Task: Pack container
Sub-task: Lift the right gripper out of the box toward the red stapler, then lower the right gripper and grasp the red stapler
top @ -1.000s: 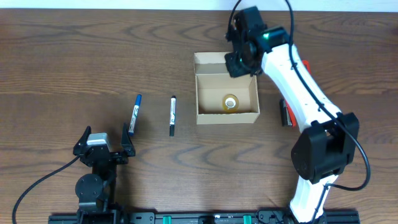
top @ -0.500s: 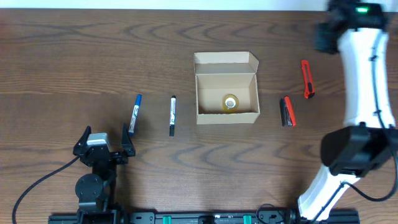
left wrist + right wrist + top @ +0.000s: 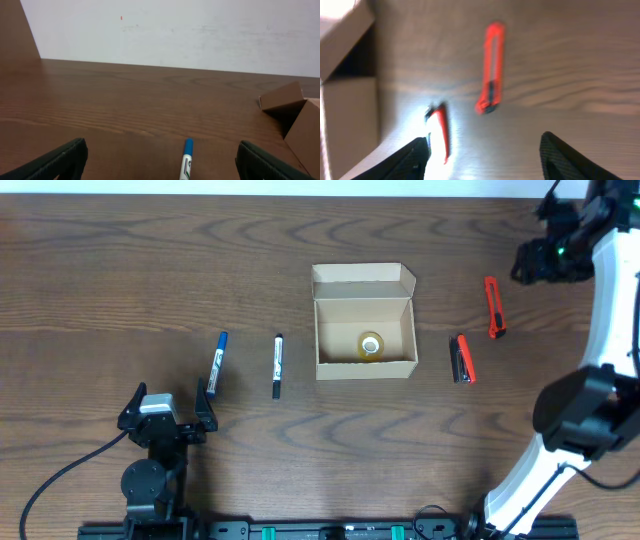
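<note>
The tan cardboard container [image 3: 365, 325] stands open at the table's middle, lid flap folded back, with a roll of tape [image 3: 371, 344] inside. Its edge shows in the right wrist view [image 3: 345, 95] and in the left wrist view [image 3: 295, 112]. A red utility knife [image 3: 491, 307] and a red-and-black stapler-like tool [image 3: 461, 359] lie right of it; both show in the right wrist view, the knife [image 3: 491, 75] and the tool [image 3: 440, 131]. My right gripper [image 3: 535, 260] is open and empty, high at the far right, above these. My left gripper [image 3: 165, 408] is open and empty, by the blue marker [image 3: 217, 361].
A black marker [image 3: 277, 365] lies between the blue marker and the container. The blue marker's tip [image 3: 186, 160] lies between my left fingers in the left wrist view. A white wall runs behind the table's far edge.
My right arm has swung from over the container's lid flap out to the far right of the table. The left arm and all objects have not moved.
</note>
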You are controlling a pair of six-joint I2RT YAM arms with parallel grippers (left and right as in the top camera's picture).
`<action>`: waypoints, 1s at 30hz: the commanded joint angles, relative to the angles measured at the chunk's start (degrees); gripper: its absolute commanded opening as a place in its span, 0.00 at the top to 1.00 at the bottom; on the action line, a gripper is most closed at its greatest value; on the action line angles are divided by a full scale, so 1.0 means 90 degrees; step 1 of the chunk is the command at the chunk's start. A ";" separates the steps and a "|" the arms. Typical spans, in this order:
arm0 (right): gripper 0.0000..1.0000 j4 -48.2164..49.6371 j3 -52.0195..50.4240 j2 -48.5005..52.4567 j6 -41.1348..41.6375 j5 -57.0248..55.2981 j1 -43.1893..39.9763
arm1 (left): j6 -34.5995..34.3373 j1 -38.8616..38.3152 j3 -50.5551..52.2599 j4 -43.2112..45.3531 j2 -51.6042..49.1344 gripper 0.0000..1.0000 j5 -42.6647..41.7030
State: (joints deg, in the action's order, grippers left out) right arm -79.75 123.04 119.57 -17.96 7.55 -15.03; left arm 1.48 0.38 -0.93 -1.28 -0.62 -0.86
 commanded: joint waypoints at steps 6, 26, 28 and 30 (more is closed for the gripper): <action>0.37 -0.1027 -0.0012 0.0765 0.0066 0.0644 0.0687 | -0.0022 0.0041 0.0075 -0.0345 0.0046 0.05 -0.0022; 0.42 -0.1345 -0.1678 -0.1348 0.0957 -0.0544 0.1926 | -0.0022 0.0041 0.0073 -0.0345 0.0046 0.05 -0.0022; 0.40 -0.0906 -0.2528 -0.1877 0.0996 -0.0549 0.1928 | -0.0022 0.0041 0.0075 -0.0345 0.0046 0.05 -0.0022; 0.38 -0.0474 -0.3342 -0.2387 0.1008 -0.0549 0.1928 | -0.0022 0.0041 0.0075 -0.0345 0.0046 0.05 -0.0022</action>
State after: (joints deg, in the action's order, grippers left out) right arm -85.84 100.09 102.59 -10.31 2.96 2.22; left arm 1.48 0.38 -0.95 -1.30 -0.60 -0.86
